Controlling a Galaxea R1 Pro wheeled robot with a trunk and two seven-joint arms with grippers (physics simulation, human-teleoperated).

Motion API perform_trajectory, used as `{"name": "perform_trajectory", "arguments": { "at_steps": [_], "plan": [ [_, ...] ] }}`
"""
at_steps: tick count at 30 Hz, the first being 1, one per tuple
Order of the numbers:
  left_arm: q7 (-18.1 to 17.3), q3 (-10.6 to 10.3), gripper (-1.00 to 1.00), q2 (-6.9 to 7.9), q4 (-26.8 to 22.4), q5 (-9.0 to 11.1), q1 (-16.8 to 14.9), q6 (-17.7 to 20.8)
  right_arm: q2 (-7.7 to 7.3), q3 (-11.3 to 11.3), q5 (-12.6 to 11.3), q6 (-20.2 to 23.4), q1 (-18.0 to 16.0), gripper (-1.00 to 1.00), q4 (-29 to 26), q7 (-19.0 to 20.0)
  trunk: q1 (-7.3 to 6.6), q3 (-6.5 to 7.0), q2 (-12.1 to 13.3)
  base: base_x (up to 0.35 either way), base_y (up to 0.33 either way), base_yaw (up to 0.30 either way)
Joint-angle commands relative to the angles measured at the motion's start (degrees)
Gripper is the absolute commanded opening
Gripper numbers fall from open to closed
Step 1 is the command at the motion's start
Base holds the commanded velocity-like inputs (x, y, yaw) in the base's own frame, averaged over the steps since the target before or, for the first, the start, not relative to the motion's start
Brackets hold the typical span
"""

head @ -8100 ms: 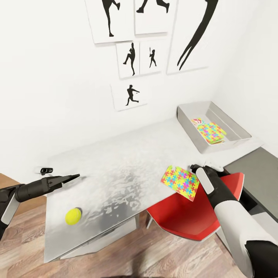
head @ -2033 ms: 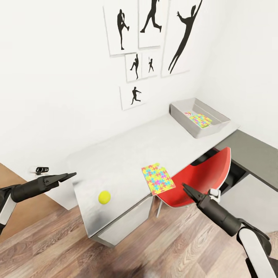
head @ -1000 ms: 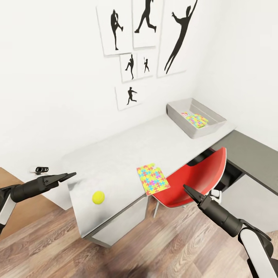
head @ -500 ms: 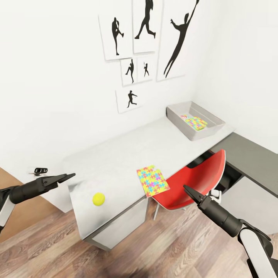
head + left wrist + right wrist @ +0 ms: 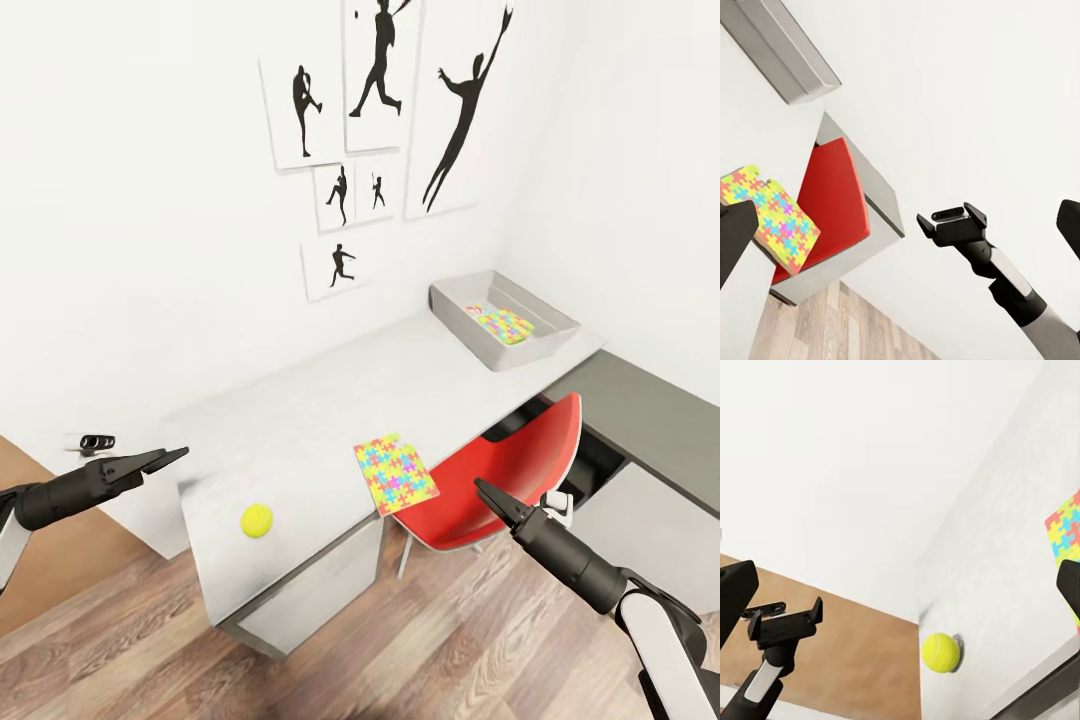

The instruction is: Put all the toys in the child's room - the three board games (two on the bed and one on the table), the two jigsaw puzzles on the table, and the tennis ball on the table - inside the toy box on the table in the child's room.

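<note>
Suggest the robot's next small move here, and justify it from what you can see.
Probably roll closer to the table: both grippers hang off its edge, empty, while the jigsaw puzzle and tennis ball lie outside the toy box.

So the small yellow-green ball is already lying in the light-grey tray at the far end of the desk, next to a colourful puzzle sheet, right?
Not quite. The small yellow-green tennis ball lies on the pale marbled desk top near its other end, as the head view shows. The light-grey tray-like toy box at the far end does hold a colourful jigsaw sheet.
</note>
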Motion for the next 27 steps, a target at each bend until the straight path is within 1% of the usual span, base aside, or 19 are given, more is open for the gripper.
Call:
{"name": "perform_trajectory", "arguments": {
  "at_steps": [1,27],
  "plan": [
    [-0.21,-0.01,1.0,0.02,-0.02,-0.01,-0.04,0.61,0.01,-0.06,-0.23,0.38,-0.04,1.0,-0.01,0.01,0.03,0.0,-0.1,0.0,0.0,0.0],
    [-0.21,0.0,1.0,-0.06,-0.35,0.0,0.28,0.66,0.05,0.1,-0.23,0.38,-0.04,1.0,-0.01,0.01,0.03,2.43,-0.1,0.0,0.0,0.0]
  ]
}}
